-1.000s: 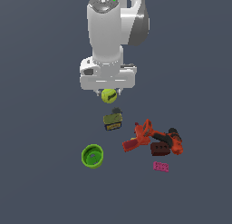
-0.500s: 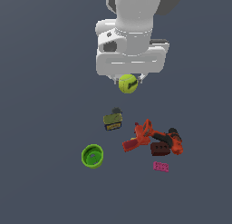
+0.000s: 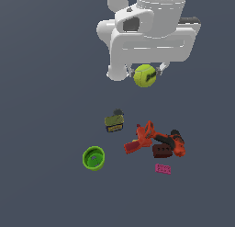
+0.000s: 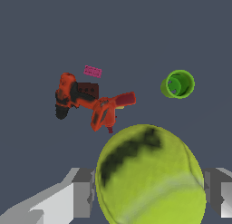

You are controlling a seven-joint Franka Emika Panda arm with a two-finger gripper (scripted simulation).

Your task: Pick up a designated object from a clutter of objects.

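the white arm (image 3: 151, 24) hangs high above the dark worktop (image 3: 46, 83), its jaws clamped on the yellow-green ball (image 3: 145, 76), a finger (image 4: 84, 191) pressed to each side. well below the jaws lie the orange-red tools (image 3: 156, 139), the green cup (image 3: 93, 158), the olive boxy item (image 3: 114, 122), the dark red block (image 3: 162, 150) and the pink flat brick (image 3: 163, 168).
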